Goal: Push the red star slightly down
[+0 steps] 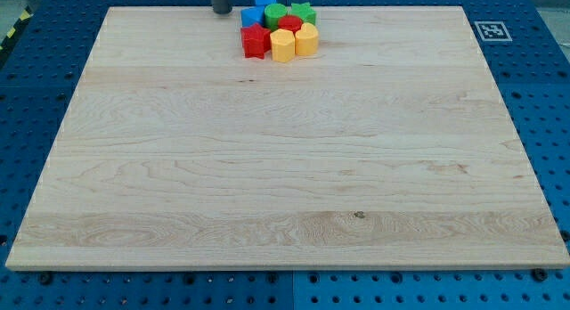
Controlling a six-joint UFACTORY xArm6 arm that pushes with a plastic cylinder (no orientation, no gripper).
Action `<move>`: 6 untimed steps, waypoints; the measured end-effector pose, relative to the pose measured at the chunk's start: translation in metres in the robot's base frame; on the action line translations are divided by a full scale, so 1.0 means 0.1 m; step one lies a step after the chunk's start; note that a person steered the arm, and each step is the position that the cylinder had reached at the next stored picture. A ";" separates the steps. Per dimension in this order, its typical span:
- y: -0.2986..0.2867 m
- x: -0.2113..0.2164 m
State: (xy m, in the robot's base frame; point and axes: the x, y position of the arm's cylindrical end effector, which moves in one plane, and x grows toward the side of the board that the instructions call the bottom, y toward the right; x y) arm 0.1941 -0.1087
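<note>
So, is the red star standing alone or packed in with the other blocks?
Packed in. The red star sits at the cluster's lower left, against the yellow block on its right. My tip stands apart, above-left.

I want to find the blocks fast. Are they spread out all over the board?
No, the blocks sit bunched together at the view's top edge of the board, with my tip just to their left.

My tip is showing as the round bottom end of a thick, dark grey rod. The rod is looking smooth and plain, like a fat crayon. Only a short piece is showing, just above the wooden board's top edge.
</note>
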 end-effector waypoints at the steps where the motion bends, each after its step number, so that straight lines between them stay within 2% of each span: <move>1: 0.00 0.07; 4: 0.40 0.79; 5: 0.35 0.80; 6: -0.16 0.62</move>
